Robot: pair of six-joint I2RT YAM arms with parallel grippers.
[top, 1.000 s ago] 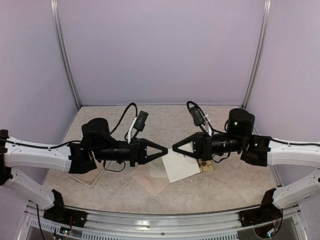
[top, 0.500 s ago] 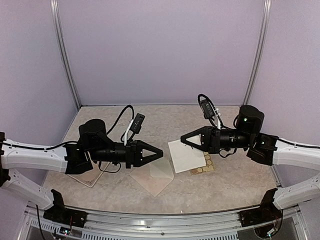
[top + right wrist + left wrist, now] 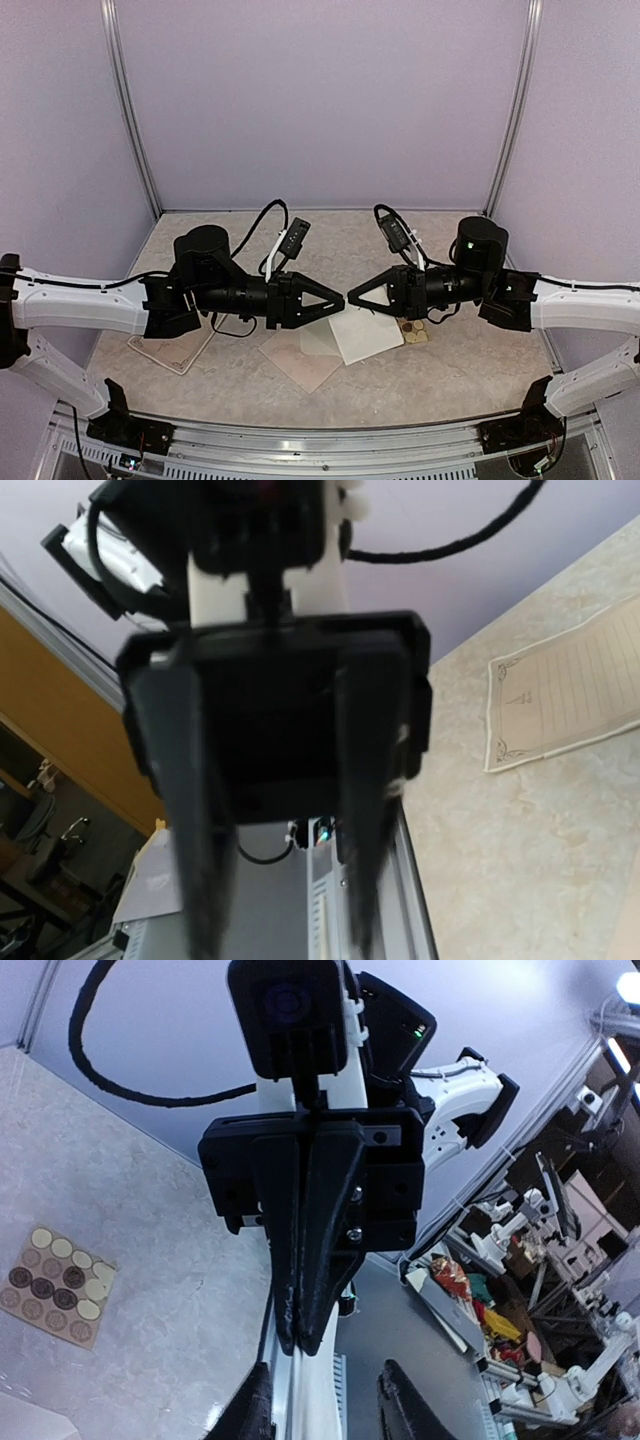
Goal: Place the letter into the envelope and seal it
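Both arms reach level toward each other above the middle of the table. My left gripper (image 3: pixel 339 297) is open and holds nothing; its fingertips (image 3: pixel 255 1412) stand apart at the bottom of the left wrist view. My right gripper (image 3: pixel 351 297) is shut, its fingers pressed together (image 3: pixel 300 1335), tip to tip with the left one. A white paper hangs from my right fingertips; a lighter flap (image 3: pixel 318 338) lies spread over a tan sheet (image 3: pixel 298 362). The lined letter (image 3: pixel 168 350) with a printed border lies at the left, also in the right wrist view (image 3: pixel 565 685).
A square card of round brown and yellow stickers (image 3: pixel 414 331) lies right of the white paper and shows in the left wrist view (image 3: pixel 55 1282). Purple walls close the back and sides. A metal rail (image 3: pixel 320 440) runs along the near edge.
The right arm, which had drawn back to the right, has swung left again. The left arm has pushed forward and right. The tips meet once more. The held white paper hangs further left and slightly nearer than half a second ago.
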